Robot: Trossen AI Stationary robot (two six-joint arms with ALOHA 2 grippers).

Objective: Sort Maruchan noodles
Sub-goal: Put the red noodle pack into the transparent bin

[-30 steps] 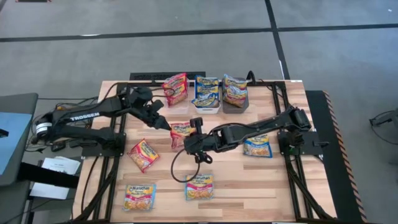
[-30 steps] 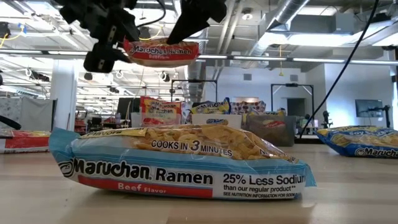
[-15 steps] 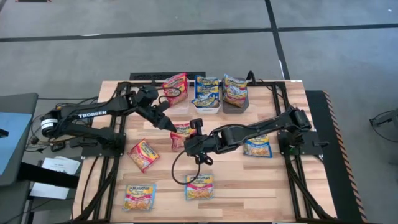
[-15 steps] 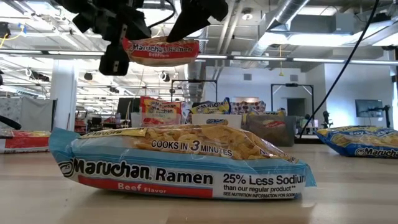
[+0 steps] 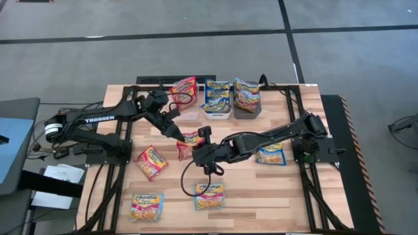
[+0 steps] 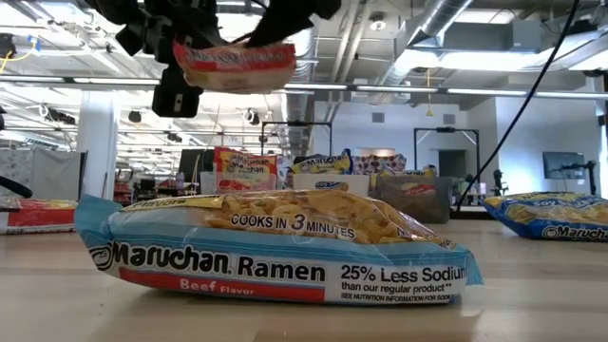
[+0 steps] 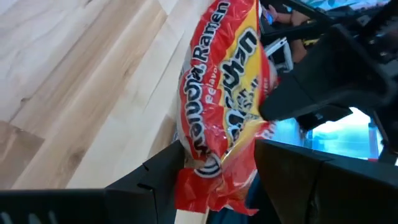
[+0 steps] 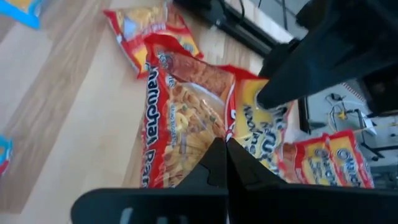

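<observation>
Red crinkly plastic fills the middle of the scene: a red packet (image 5: 189,141) is held in the air above the table centre, between both grippers. The right gripper (image 5: 198,152) has its jaws fully closed on one edge of this packet, and the left gripper (image 5: 177,134) has its wide fingers on both sides of the other end, so it looks like a handover from right to left. In my judgement the sorting is about half done. At 12 o'clock of the table (image 5: 274,189) stand three bins: the clear bin (image 5: 185,95) already has a red packet, the white bin (image 5: 217,101) has blue packets, and the grey bin (image 5: 247,98) has yellow-orange ones. Still loose on the wood are a red packet (image 5: 151,162) at 9 o'clock, a pale packet (image 5: 146,205) at 7 o'clock, a similar one (image 5: 209,196) at 6 o'clock, and a blue packet (image 5: 270,154) at 3 o'clock under the right arm. All packets are flat, roughly square, shiny and wrinkled, with soft sealed edges that bend easily. The table is of pale wooden planks, smooth and matte.
</observation>
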